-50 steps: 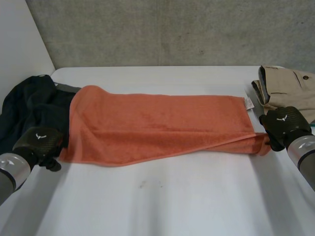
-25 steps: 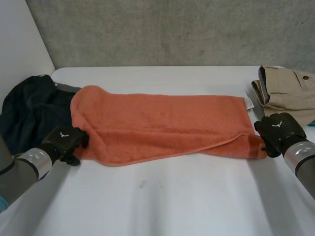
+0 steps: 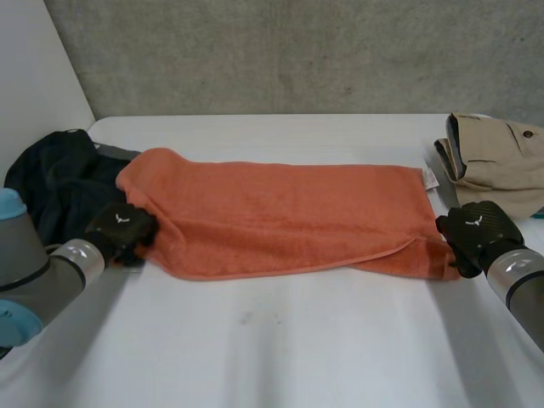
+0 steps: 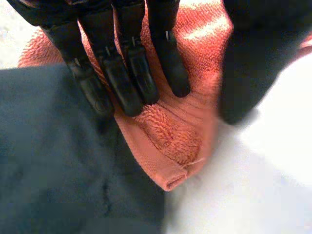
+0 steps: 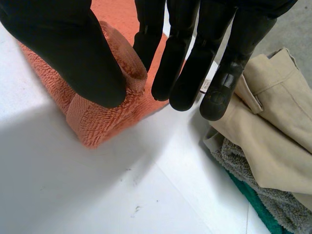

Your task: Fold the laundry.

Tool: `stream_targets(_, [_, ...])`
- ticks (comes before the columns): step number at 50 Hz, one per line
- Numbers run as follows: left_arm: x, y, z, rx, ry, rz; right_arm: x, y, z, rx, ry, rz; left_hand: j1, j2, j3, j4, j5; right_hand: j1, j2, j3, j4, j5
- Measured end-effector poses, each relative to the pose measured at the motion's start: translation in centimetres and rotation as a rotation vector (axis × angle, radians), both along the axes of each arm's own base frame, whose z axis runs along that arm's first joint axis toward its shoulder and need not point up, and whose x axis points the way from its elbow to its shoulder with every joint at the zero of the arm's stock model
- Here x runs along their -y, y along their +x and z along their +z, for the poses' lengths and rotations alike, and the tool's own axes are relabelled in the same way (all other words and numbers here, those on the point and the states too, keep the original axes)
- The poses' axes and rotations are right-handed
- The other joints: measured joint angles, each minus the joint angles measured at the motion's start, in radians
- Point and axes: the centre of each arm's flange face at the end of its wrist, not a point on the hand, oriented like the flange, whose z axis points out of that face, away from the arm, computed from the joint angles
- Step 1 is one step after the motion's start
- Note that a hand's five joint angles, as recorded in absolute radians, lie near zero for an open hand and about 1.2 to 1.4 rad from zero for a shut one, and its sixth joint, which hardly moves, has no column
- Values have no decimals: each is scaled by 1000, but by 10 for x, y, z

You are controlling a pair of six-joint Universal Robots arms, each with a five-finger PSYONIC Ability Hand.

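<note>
Across the white table (image 3: 297, 348) lies the orange towel (image 3: 289, 212), folded lengthwise — dark garment (image 3: 51, 183) touching its left end, beige trousers (image 3: 501, 161) near its right. Left hand (image 3: 121, 226) pinches the near left corner between straight fingers and thumb. Right hand (image 3: 476, 229) pinches the near right corner likewise — cloth bunched against its thumb.

We've got the towel (image 3: 289, 217) stretched L-R across the table (image 3: 297, 357), left hand (image 3: 123, 228) at its L end, right hand (image 3: 476, 231) at its R corner. Clothes heap (image 3: 51, 183) touches the L end; folded stack (image 3: 497, 157) sits behind the right hand.
</note>
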Motion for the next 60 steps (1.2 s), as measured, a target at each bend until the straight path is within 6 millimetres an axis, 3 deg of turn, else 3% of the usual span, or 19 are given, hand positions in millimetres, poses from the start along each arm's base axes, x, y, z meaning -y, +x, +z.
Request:
stream_targets(13, [23, -9, -4, 25, -43, 31, 0, 0, -4, -3, 12, 2, 60, 69, 67, 65, 159, 0, 0, 0, 0, 0])
stream_targets(15, [27, -9, -3, 27, -53, 37, 0, 0, -4, -3, 13, 3, 200, 188, 190, 190, 284, 0, 0, 0, 0, 0])
stream_targets(17, [31, -9, 0, 31, -70, 47, 0, 1, -5, -4, 15, 3, 242, 276, 274, 283, 355, 0, 0, 0, 0, 0])
stream_targets(25, [34, -9, 22, 56, -129, 110, 0, 0, -4, -6, 17, 2, 242, 290, 287, 299, 355, 0, 0, 0, 0, 0])
stream_targets(31, [-5, -8, 48, 160, -113, 96, -3, -2, 10, -40, 11, 9, 242, 290, 287, 299, 355, 0, 0, 0, 0, 0])
stream_targets(33, [-45, -3, 58, 277, -63, 53, -15, -4, 28, -107, 32, 33, 242, 290, 287, 299, 355, 0, 0, 0, 0, 0])
stream_targets(35, [-69, 2, 59, 339, -21, 26, -25, -6, 36, -156, 64, 53, 242, 290, 287, 299, 355, 0, 0, 0, 0, 0])
stream_targets(36, [-69, 2, 59, 339, -21, 26, -25, -6, 36, -156, 64, 53, 242, 290, 287, 299, 355, 0, 0, 0, 0, 0])
stream_targets(37, [-96, 7, 57, 398, 41, -1, -40, -9, 42, -221, 127, 81, 242, 290, 287, 299, 355, 0, 0, 0, 0, 0])
stream_targets(38, [-96, 7, 57, 398, 41, -1, -40, -9, 42, -221, 127, 81, 242, 290, 287, 299, 355, 0, 0, 0, 0, 0])
stream_targets(41, [-144, 17, 50, 475, 193, -36, -71, -22, 47, -350, 300, 142, 242, 290, 287, 299, 355, 0, 0, 0, 0, 0])
stream_targets(46, [-170, 24, 48, 502, 305, -39, -86, -36, 51, -403, 409, 185, 242, 290, 287, 299, 355, 0, 0, 0, 0, 0])
stream_targets(49, [-165, 24, 52, 497, 281, -24, -81, -39, 52, -389, 385, 187, 242, 290, 287, 299, 355, 0, 0, 0, 0, 0])
stream_targets(60, [-98, 7, 71, 406, 4, 37, -32, -38, 41, -287, 185, 121, 242, 290, 287, 299, 355, 0, 0, 0, 0, 0])
